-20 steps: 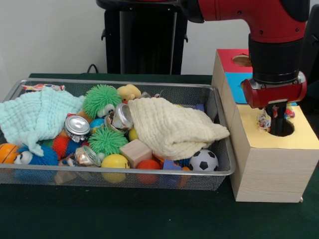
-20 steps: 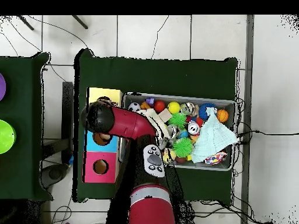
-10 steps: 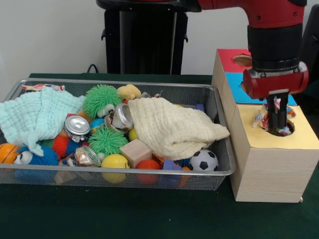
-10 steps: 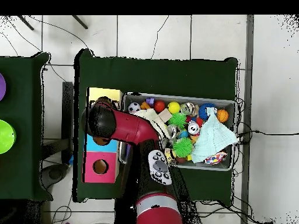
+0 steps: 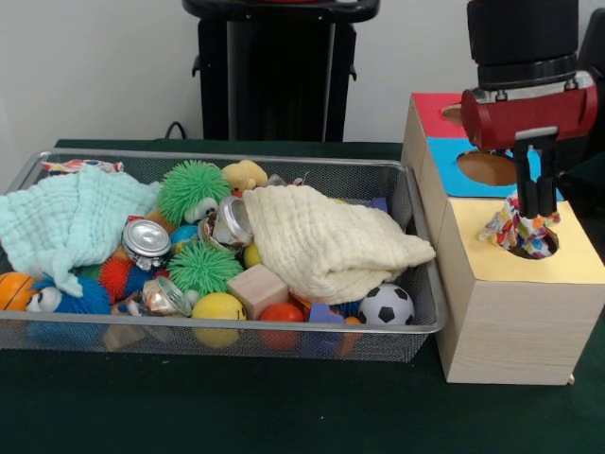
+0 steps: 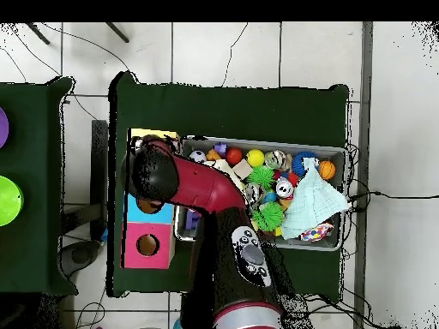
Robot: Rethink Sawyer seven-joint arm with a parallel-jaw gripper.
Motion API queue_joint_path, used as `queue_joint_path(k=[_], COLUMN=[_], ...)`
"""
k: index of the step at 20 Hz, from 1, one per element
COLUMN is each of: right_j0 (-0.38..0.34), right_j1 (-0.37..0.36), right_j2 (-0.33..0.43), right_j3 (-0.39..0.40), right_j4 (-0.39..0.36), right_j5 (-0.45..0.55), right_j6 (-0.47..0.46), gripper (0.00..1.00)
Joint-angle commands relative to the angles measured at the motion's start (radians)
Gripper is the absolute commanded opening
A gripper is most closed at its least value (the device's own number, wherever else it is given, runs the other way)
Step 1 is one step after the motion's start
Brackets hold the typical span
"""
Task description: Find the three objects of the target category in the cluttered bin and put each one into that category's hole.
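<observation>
The bin [image 5: 236, 157] of silver wire mesh lies on the green table, full of toys; it also shows in the overhead view [image 6: 345, 171]. One knotted cloth piece [image 5: 516, 233], white with coloured patches, sits in the round hole of the wooden box's yellow top [image 5: 577, 270] and sticks up above the rim. My gripper [image 5: 537, 210] hangs just above that hole, its tip at the top of the piece. A second patched piece [image 5: 79, 165] lies at the bin's far left corner, also seen from overhead [image 6: 317, 231]. In the overhead view the arm [image 6: 159, 176] hides the gripper.
The box has a blue section [image 5: 452, 159] and a red section [image 5: 430, 109], each with a hole. A cream cloth [image 5: 326, 241] and a mint cloth [image 5: 66, 218] cover part of the bin. Green spiky balls [image 5: 192, 189], a soccer ball [image 5: 386, 305] and cans lie among them.
My gripper has risen out of the yellow section's hole. The knotted piece stays at the hole, standing up from its rim. The arm's upper part has swung in the overhead view.
</observation>
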Motion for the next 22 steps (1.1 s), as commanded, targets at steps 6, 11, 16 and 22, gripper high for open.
queue_joint_path(k=[6,11,16,22], right_j0=[0.021,0.080,0.105,0.117], right_j1=[0.007,0.021,0.023,0.021], right_j2=[0.012,-0.093,-0.137,-0.149], right_j3=[0.001,-0.064,-0.081,-0.056], right_j4=[-0.019,-0.056,-0.084,-0.096], right_j5=[0.159,0.416,0.504,0.461], right_j6=[0.172,0.193,0.202,0.203], gripper=[0.00,0.00,0.00,0.00])
